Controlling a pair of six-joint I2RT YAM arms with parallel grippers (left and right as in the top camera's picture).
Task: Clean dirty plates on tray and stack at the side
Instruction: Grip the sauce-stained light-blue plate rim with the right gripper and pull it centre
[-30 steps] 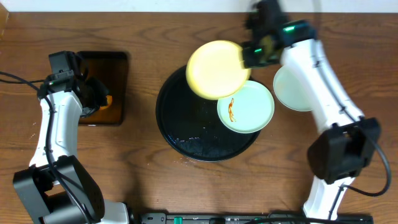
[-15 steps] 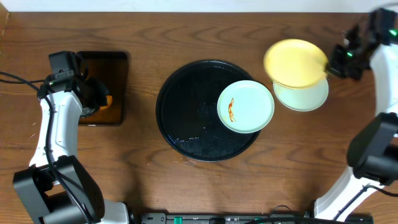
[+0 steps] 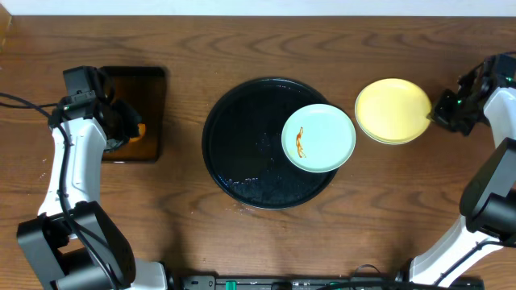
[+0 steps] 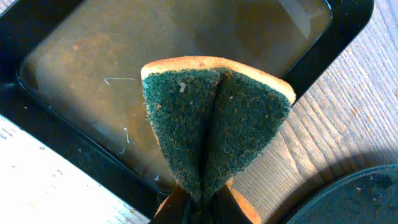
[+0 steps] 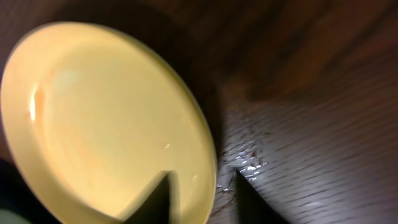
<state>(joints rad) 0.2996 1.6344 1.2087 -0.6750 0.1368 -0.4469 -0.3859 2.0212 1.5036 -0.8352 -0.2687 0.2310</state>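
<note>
Black tray point(image 3: 242, 137) holds one mint plate point(image 3: 319, 138); one yellow plate point(image 3: 393, 111) beside.

A robotics lab bench is indicated, laid out as a mock dishwashing station. Two white-and-black robot arms, the left arm point(image 3: 68, 173) and the right arm point(image 3: 493, 173), are seen rising from the near edge of a brown wood-grain table point(image 3: 177, 48). Black cables point(image 3: 14, 100) are seen running off its left edge, and a black equipment rail point(image 3: 266, 283) is set along the near edge. Kitchen things are limited to a few: a round black tray point(image 3: 234, 137) at mid-table, a pale yellow plate point(image 3: 393, 110) and two mint plates point(image 3: 322, 141), a rectangular tray point(image 3: 161, 113) of brownish liquid towards the left edge, and a green scouring sponge point(image 4: 214, 118)
</note>
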